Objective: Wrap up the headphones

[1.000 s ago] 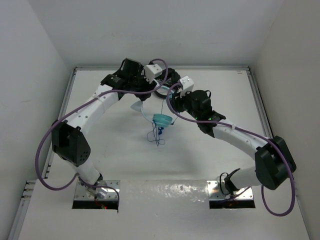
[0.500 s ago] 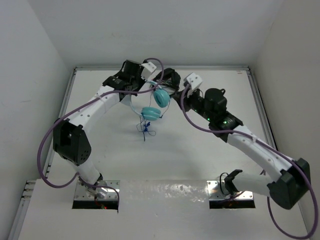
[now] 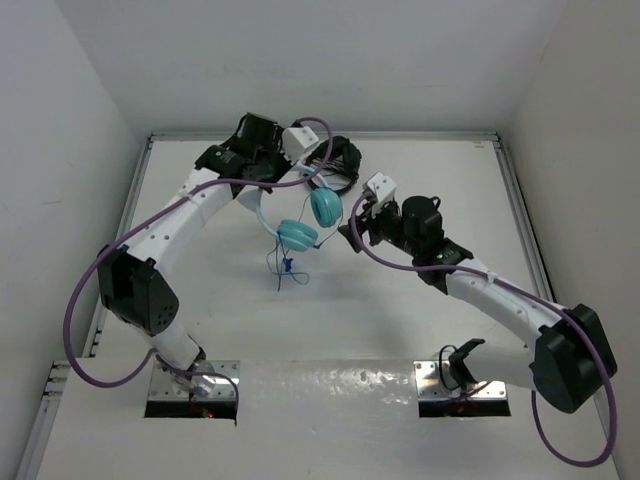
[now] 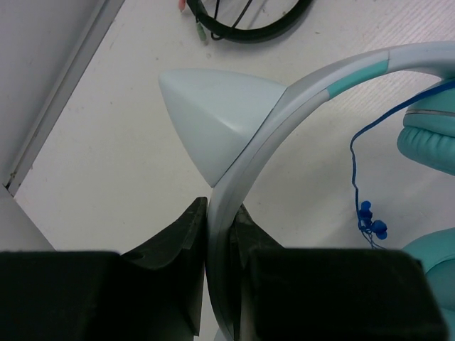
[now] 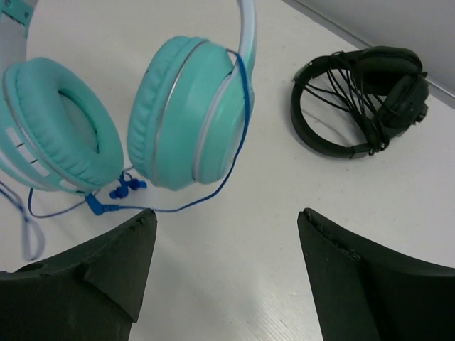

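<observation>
Your white bench [image 3: 420, 300] has walls on three sides. The left tool [image 4: 219, 213] reaches toward the far middle and pinches the pale headband [image 4: 284, 106] of the teal headphones [image 3: 297, 235], one finger pressed on each side of the band. The two round cups hang in the air near the middle of the bench. Your right tool [image 5: 224, 234] is spread wide and grips nothing, just beside the cups. The black headphones [image 5: 362, 99] lie near the far edge, wound in their own cord. The thin blue cable [image 5: 240, 135] crosses one cup and loops loose beneath, with a small blue clump [image 5: 121, 188] between the cups.
</observation>
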`<state>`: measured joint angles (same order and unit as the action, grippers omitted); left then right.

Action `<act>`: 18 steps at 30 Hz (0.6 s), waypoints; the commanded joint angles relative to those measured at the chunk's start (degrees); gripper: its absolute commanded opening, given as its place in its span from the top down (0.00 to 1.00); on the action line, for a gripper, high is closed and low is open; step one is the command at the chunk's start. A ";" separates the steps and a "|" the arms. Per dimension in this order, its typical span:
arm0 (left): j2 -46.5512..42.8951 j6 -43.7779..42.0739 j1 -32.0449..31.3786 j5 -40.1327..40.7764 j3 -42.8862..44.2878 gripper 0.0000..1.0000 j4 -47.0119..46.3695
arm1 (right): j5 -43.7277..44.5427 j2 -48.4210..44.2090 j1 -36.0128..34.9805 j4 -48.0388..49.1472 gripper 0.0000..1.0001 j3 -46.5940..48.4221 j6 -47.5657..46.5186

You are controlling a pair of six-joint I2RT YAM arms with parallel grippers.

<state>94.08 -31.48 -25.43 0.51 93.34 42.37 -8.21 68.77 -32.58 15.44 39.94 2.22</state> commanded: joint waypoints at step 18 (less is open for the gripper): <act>-4.61 3.27 -0.15 -8.44 3.70 1.00 1.49 | -7.88 7.35 2.96 16.29 1.00 -0.74 7.89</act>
<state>93.25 -30.04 -25.15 -6.26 94.74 45.87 -16.62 78.48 -30.09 26.22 38.57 9.21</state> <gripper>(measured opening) 0.138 0.010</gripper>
